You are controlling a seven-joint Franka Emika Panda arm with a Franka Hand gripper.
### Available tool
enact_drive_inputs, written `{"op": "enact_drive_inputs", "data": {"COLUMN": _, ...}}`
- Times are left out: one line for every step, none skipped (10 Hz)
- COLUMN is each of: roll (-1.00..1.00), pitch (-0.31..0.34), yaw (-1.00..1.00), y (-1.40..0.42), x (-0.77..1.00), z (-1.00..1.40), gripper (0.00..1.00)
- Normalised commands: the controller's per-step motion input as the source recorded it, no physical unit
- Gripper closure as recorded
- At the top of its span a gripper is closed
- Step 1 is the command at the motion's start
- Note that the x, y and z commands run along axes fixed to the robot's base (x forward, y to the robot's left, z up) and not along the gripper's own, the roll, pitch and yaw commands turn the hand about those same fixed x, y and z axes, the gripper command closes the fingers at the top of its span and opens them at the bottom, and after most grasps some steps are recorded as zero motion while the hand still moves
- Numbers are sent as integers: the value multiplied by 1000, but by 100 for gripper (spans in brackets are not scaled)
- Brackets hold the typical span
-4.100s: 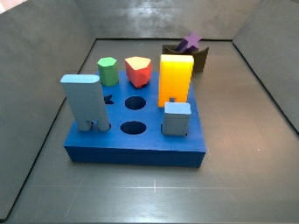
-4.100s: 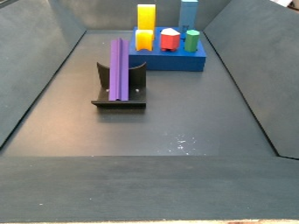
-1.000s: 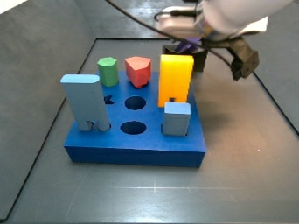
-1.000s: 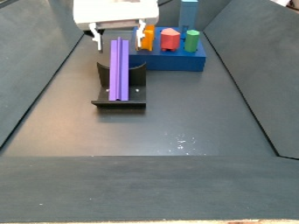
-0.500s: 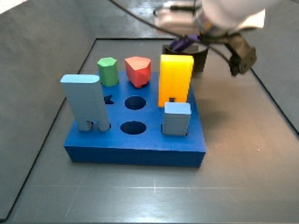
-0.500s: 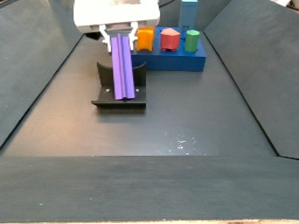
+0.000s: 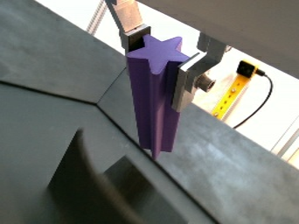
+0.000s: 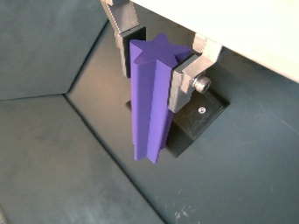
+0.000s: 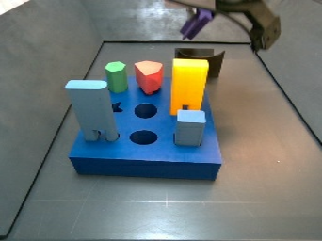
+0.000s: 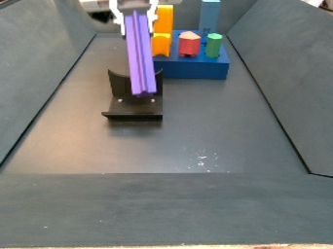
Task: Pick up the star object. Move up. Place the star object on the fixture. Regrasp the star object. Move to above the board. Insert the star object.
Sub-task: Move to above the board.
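**Star object hanging above the fixture in the gripper's pinch**

The gripper (image 8: 156,59) is sitting high over the far end of the floor, its silver fingers (image 7: 188,77) pressing on opposite sides of the star object (image 8: 149,101) near its upper end. The purple prism is hanging clear of the fixture (image 10: 132,101) in a side view, its lower end above the whole bracket and slightly tilted. In both wrist views the dark bracket (image 8: 197,122) is lying behind and below the star object, apart from it.

Beyond the fixture, the board (image 9: 145,155) is carrying several pieces that are crowding its top: a tall orange block (image 9: 189,85), a green hexagonal peg (image 9: 116,76), a red-orange pentagonal peg (image 9: 150,77), a tall light-blue block (image 9: 90,109) and a short grey-blue block (image 9: 190,128). Round holes (image 9: 146,137) are showing open between them. The orange block is partly hiding the fixture (image 9: 205,55) in one side view.
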Motion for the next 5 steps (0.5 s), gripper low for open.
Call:
{"op": "enact_drive_inputs", "data": {"roll": -74, "pitch": -65, "yaw": -34, "y": 120, "x": -121, "z": 1000, "gripper": 100}}
{"op": "enact_drive_inputs", "data": {"roll": -70, "pitch": -47, "yaw": -49, "y": 115, "x": -118, "z": 1000, "gripper": 100}}
{"op": "enact_drive_inputs", "data": {"roll": -69, "pitch": -22, "yaw": -59, "y": 100, "x": -109, "z": 1000, "gripper": 100}}
{"op": "enact_drive_inputs", "data": {"roll": -65, "pitch": -1, "yaw": -59, "y": 90, "x": -106, "z": 1000, "gripper": 100}}
{"op": "enact_drive_inputs", "data": {"roll": -64, "pitch": 26, "yaw": -52, "y": 74, "x": -95, "z": 1000, "gripper": 100}}
